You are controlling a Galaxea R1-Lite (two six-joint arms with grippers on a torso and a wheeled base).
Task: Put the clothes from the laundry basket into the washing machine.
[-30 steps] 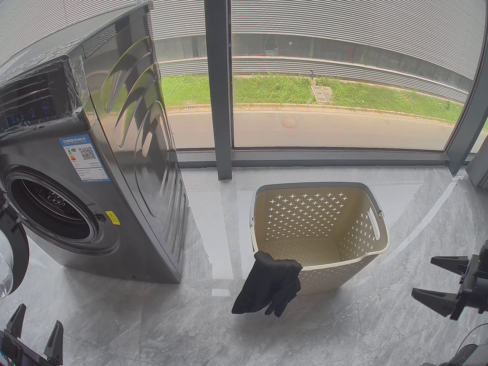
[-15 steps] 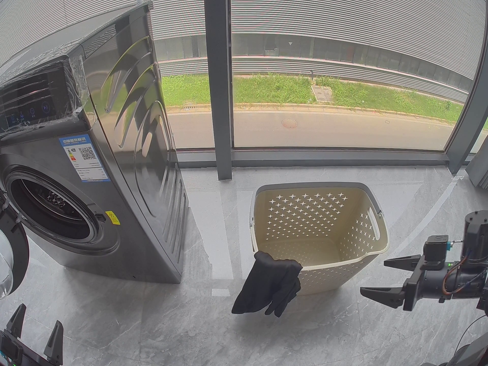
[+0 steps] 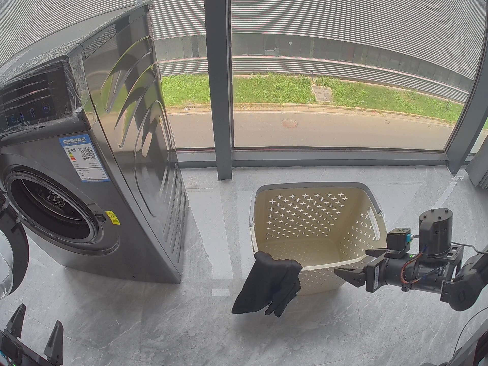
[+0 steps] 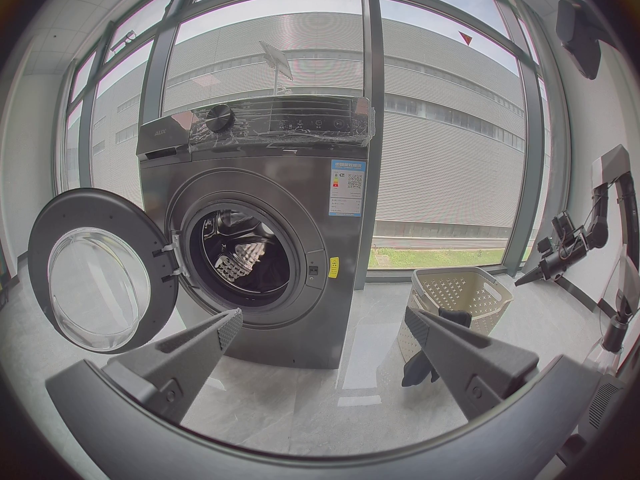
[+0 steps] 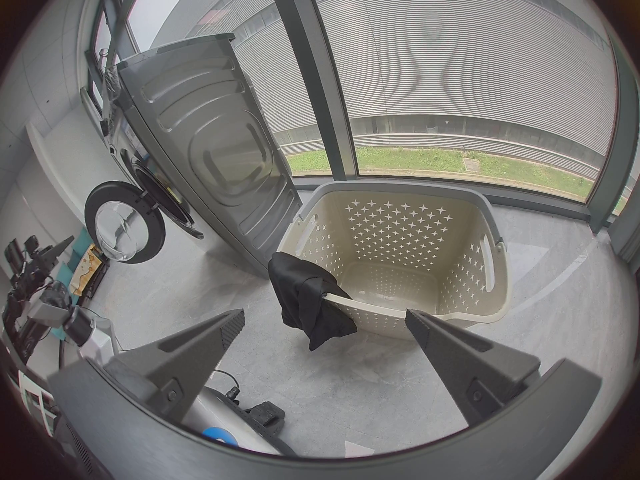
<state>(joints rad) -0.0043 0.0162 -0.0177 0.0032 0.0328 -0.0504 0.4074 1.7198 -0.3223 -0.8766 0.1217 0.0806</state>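
Black garment (image 3: 267,283) draped over the near rim of the cream laundry basket (image 3: 315,185), at the corner closest to the washing machine (image 3: 127,153). Most of the cloth hangs outside the basket, its long axis running down the outer wall toward the floor (image 3: 152,321), with only a fold caught over the rim. My right gripper (image 3: 352,263) hovers just in front of the basket's near wall, at the corner away from the machine, fingers spread apart and pointing along that wall toward the garment. So the cloth lies straight ahead of those fingers, across the basket's front. My left gripper (image 3: 36,326), fingers also apart, sits low and well away from the basket, on the machine's side. I judge the right arm nearer and better lined up for the grab
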